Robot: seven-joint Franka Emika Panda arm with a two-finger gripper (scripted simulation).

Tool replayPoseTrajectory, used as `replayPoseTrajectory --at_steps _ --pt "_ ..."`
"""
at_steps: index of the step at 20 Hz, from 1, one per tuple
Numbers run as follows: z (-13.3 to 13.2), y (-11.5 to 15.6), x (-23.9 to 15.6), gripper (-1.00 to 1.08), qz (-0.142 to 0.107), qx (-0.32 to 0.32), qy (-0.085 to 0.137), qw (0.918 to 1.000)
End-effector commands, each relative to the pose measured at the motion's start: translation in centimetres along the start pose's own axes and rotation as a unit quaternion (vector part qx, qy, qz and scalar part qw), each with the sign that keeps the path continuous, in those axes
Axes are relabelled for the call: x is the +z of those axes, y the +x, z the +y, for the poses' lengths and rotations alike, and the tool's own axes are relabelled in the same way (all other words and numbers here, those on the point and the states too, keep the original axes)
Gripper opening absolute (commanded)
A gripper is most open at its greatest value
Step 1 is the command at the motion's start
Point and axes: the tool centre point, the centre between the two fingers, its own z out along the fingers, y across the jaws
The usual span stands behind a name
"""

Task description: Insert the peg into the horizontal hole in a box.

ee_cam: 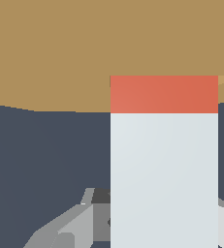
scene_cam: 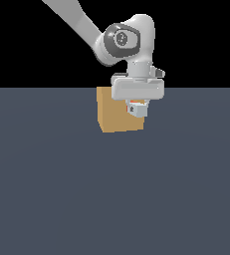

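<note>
The tan box (scene_cam: 117, 113) stands on the dark floor, partly behind the arm's hand. My gripper (scene_cam: 136, 105) hangs in front of the box's face towards the exterior view's right and is shut on the peg (scene_cam: 138, 110), which shows end-on as a pale square. In the wrist view the pale peg (ee_cam: 164, 179) runs away from the fingers (ee_cam: 67, 227) towards the box (ee_cam: 60, 48). Its red-orange end (ee_cam: 164, 94) meets the box's face. The hole is hidden behind the peg's end.
The flat dark grey-blue floor (scene_cam: 111, 199) spreads all around the box. The arm's white links (scene_cam: 121, 40) rise towards the exterior view's upper left.
</note>
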Motion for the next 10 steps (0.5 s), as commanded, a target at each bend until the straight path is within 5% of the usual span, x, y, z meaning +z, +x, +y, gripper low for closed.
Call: replayPoseTrajectory --at_steps 1,10 --pt "0.11 1.24 -0.28 -1.0 0.0 0.001 -0.002 1.0" --pt "0.3 1.25 -0.28 -1.0 0.0 0.001 -0.002 1.0"
